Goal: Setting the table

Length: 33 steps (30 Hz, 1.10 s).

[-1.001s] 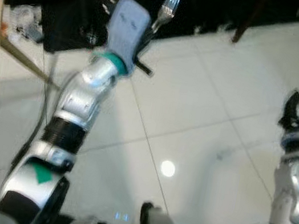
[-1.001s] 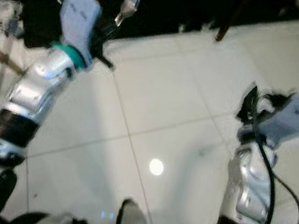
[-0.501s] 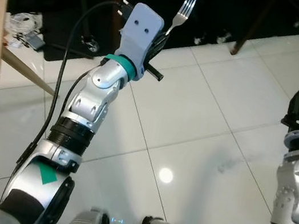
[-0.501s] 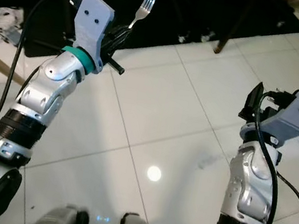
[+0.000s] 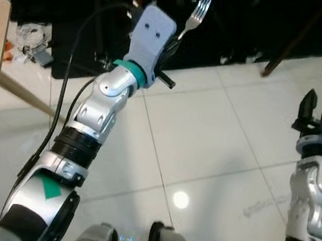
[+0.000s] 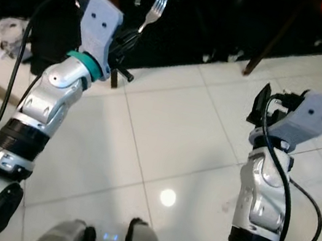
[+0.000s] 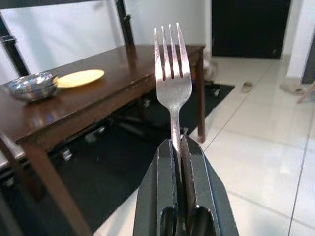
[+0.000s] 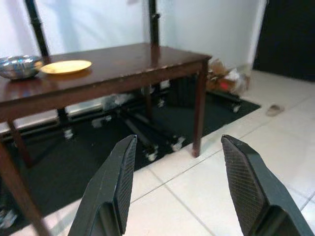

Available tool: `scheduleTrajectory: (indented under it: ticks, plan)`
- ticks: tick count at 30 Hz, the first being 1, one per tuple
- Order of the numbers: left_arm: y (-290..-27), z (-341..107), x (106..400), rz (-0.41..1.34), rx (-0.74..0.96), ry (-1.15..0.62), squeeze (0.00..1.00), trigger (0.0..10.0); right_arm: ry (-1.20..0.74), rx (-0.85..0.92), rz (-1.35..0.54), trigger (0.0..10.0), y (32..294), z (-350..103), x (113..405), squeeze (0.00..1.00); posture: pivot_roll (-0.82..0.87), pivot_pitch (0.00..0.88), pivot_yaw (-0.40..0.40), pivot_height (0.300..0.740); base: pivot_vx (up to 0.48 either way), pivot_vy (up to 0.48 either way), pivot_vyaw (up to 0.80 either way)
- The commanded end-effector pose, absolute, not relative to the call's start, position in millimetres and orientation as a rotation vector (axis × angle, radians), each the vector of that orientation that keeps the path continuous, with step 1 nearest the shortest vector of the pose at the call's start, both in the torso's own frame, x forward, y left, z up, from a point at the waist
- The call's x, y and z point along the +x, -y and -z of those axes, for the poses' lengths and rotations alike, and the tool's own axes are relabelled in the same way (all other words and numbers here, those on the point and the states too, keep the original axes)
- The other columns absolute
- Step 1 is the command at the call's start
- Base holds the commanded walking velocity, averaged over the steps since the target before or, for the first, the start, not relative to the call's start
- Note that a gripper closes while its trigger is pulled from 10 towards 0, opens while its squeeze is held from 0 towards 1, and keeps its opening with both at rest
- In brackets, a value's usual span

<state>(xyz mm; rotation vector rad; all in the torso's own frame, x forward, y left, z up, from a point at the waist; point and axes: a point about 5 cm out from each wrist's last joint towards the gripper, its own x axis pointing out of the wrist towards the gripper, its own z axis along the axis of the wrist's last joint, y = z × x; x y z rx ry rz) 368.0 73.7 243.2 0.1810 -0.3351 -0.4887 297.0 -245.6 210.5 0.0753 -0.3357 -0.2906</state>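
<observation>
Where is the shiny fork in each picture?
Left eye view: fork near the top, sticking up from the left gripper.
Right eye view: near the top, left of middle.
Left wrist view: upright in the middle.
Right wrist view: not there.
Shared landmark: dark wooden table.

No words, brands or numbers can be read anywhere here; nothing in any view carries legible writing.

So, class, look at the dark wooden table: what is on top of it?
On the dark wooden table sit a yellow plate and a shiny metal bowl. In the left wrist view the fork held upright by the left gripper hides part of the tabletop.
</observation>
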Motion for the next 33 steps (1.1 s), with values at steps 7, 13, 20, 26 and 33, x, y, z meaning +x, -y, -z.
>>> scheduleTrajectory:
  ticks: [7,13,20,26,33]
  plan:
    - [-71,-238,367,0.504,0.197,0.326,0.0,10.0,0.321,0.079,0.311,10.0,251,-206,294,0.0,-0.07,0.113,0.069,0.74,0.48,0.0,-0.8]
    - [-71,-238,367,0.505,0.197,0.326,0.0,10.0,0.321,0.078,0.311,10.0,251,-206,294,0.0,-0.07,0.11,0.071,0.74,0.48,0.0,-0.8]
    - [-71,-237,367,0.504,0.199,0.326,0.0,10.0,0.323,0.076,0.315,10.0,251,-206,293,0.0,-0.07,0.111,0.073,0.74,0.48,0.0,-0.8]
    - [-74,-235,368,0.489,0.199,0.323,0.0,10.0,0.324,0.072,0.316,10.0,252,-206,293,0.0,-0.07,0.11,0.063,0.74,0.48,0.0,-0.8]
    - [-95,-234,369,0.395,0.202,0.326,0.0,10.0,0.333,0.073,0.265,10.0,243,-212,306,0.0,-0.03,0.1,0.028,0.74,0.48,0.0,-0.3]
